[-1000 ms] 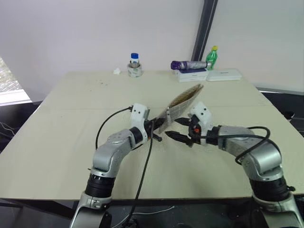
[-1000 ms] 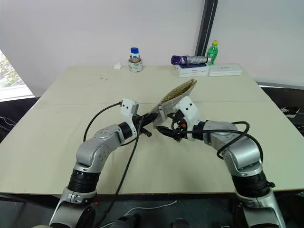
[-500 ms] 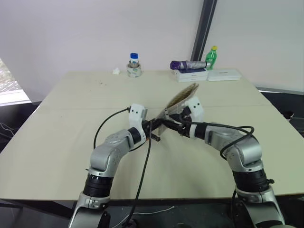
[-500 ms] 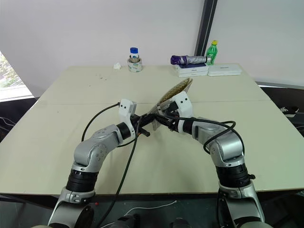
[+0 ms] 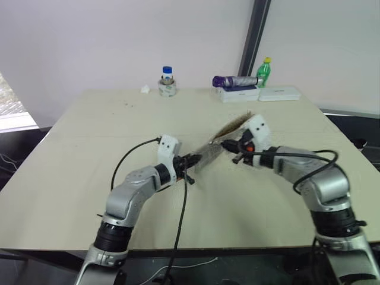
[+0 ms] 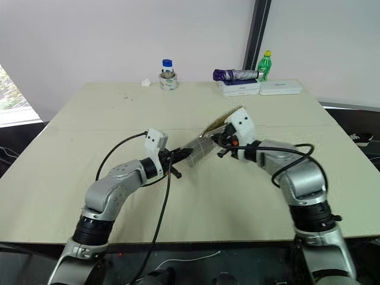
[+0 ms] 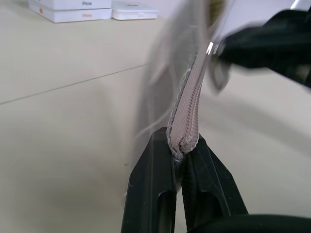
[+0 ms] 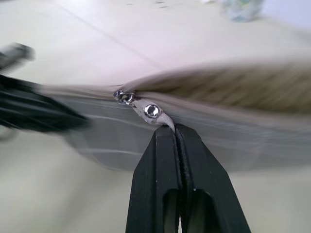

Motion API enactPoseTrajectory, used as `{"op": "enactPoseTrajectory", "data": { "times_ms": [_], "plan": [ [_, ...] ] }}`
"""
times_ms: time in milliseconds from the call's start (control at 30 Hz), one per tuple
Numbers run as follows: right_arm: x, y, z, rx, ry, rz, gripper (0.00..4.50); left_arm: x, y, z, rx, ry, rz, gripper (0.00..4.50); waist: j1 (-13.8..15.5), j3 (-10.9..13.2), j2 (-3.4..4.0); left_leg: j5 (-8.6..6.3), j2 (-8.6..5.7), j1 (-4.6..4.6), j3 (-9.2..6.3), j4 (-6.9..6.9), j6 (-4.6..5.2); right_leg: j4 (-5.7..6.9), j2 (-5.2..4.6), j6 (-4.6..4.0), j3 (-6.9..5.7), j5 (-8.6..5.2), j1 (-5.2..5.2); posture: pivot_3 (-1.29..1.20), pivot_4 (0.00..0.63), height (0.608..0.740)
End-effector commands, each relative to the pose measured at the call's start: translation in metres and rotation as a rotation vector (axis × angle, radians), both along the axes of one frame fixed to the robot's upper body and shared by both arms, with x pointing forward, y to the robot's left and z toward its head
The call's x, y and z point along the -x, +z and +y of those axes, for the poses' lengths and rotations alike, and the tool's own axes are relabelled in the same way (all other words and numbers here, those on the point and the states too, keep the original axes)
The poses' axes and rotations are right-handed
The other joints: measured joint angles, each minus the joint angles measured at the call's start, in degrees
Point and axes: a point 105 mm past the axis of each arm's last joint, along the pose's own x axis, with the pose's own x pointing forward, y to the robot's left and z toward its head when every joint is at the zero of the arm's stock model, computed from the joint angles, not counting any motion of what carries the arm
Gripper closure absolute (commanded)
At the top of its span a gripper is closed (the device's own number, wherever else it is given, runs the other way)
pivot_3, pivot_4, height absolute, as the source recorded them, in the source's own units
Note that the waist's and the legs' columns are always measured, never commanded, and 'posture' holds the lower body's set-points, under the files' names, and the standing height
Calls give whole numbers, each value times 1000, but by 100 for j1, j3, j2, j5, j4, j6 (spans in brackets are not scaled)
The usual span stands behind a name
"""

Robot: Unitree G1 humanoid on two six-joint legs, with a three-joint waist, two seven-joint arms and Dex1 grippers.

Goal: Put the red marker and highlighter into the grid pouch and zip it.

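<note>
Left gripper (image 7: pixel 181 160): you're clamping the pouch (image 6: pixel 199 147) end, jaws shut.
Right gripper (image 8: pixel 176 133): you're pinching the zipper pull (image 8: pixel 151 112).
Progress: you're zipping; the far part is gaping open.

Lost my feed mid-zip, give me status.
Left gripper shut on grid pouch end, held above table. Right gripper shut on zipper pull. Nothing in the way.

Left gripper (image 7: pixel 182 154) clamped on zipper-tape end of grid pouch (image 7: pixel 187 99) | right gripper (image 7: pixel 265 41) pinched the metal zipper pull (image 7: pixel 210 48) | white boxes (image 7: pixel 90 9) lay on far bench (image 7: pixel 68 126)
</note>
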Motion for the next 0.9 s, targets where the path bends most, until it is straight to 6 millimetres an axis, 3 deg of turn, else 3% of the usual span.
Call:
{"op": "enactPoseTrajectory", "data": {
  "times_ms": [33,367,500,667,767,900],
  "plan": [
    [-8,33,-40,34,-133,-121,4462,3,-8,18,-94,12,-46,4500,-6,0,1,0,0,1,1,-1,0,0,0,0,1,0,0,0,150,740],
    [-14,47,-90,86,-265,-173,4462,2,-16,45,-156,58,-55,4500,1,0,1,0,5,1,3,-4,1,-1,-1,-1,6,0,0,0,150,740],
    [-12,51,-93,74,-253,-185,4462,1,-16,51,-161,75,-52,4500,1,0,1,0,5,0,3,-4,1,-1,-2,-1,6,0,0,0,150,740],
    [-5,34,-76,77,-152,-126,4462,3,-17,50,-173,68,-57,4500,2,0,1,0,5,1,3,-4,1,-1,-2,-1,6,-1,0,0,150,740],
    [13,17,-44,39,37,-45,3560,4,-14,47,-173,60,-73,4500,4,0,1,-1,6,1,3,-3,1,-1,-2,-1,7,-1,0,0,150,740],
    [28,3,-21,47,140,-15,1585,4,-13,44,-186,55,-96,4500,-3,0,1,-1,7,0,4,-4,1,-1,-2,-1,7,0,-1,0,150,740]
  ]
}}
